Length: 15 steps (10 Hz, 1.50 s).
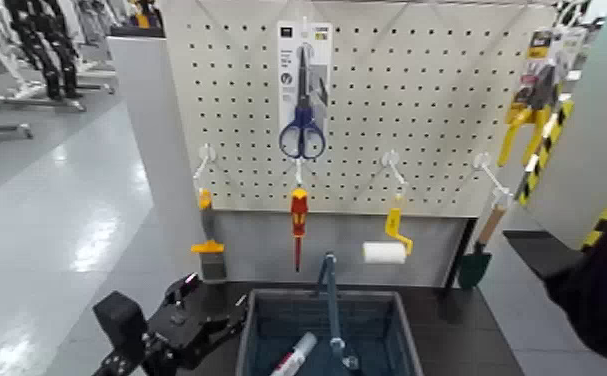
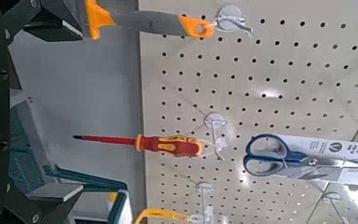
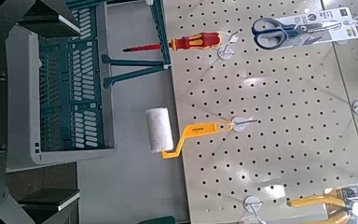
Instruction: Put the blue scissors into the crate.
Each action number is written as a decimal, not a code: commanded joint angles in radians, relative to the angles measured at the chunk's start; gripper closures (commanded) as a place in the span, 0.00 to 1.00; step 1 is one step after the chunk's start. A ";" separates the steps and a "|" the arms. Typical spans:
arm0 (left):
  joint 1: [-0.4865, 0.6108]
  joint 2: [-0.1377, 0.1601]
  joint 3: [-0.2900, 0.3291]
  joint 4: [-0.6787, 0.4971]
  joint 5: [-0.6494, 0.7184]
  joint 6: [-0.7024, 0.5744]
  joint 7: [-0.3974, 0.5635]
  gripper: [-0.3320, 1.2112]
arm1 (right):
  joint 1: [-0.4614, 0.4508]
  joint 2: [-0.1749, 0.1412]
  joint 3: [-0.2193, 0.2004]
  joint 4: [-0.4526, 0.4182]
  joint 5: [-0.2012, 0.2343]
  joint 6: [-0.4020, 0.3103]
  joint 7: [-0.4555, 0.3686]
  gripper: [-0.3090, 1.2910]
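Observation:
The blue scissors [image 1: 302,135], on a tall white card, hang high on the pegboard [image 1: 427,90]; they also show in the left wrist view [image 2: 280,154] and the right wrist view [image 3: 278,31]. The blue-grey crate [image 1: 257,335] stands on a black surface below them, its swing handle upright. My left gripper [image 1: 207,315] is low, just left of the crate and far below the scissors. It is open and holds nothing [image 2: 70,110]. My right gripper [image 3: 70,107] is also open and empty, looking over the crate [image 3: 75,131]; only that arm's dark bulk shows at the head view's right edge.
A red-and-yellow screwdriver [image 1: 298,215] hangs right under the scissors. An orange-handled scraper [image 1: 207,245], a yellow paint roller [image 1: 387,248] and a trowel [image 1: 477,258] hang beside it. A white tube [image 1: 295,355] lies in the crate. Yellow tools [image 1: 527,110] hang at the right.

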State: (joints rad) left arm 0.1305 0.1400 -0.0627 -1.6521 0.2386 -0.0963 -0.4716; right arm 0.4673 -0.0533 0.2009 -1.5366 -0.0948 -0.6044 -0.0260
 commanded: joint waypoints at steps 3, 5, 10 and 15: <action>-0.129 0.035 0.006 -0.002 0.050 0.076 -0.097 0.32 | -0.001 0.003 0.002 0.001 0.000 0.000 0.000 0.25; -0.190 0.050 0.004 0.008 0.057 0.107 -0.136 0.32 | -0.003 0.001 0.005 0.003 0.000 0.000 0.001 0.25; -0.350 0.075 -0.040 0.071 0.093 0.124 -0.200 0.32 | -0.010 0.000 0.014 0.006 0.000 0.002 0.001 0.25; -0.450 0.072 -0.098 0.106 0.137 0.109 -0.217 0.32 | -0.019 0.000 0.020 0.010 -0.002 0.002 0.006 0.25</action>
State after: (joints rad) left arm -0.3050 0.2132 -0.1536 -1.5520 0.3714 0.0177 -0.6889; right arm 0.4493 -0.0538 0.2201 -1.5268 -0.0955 -0.6028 -0.0201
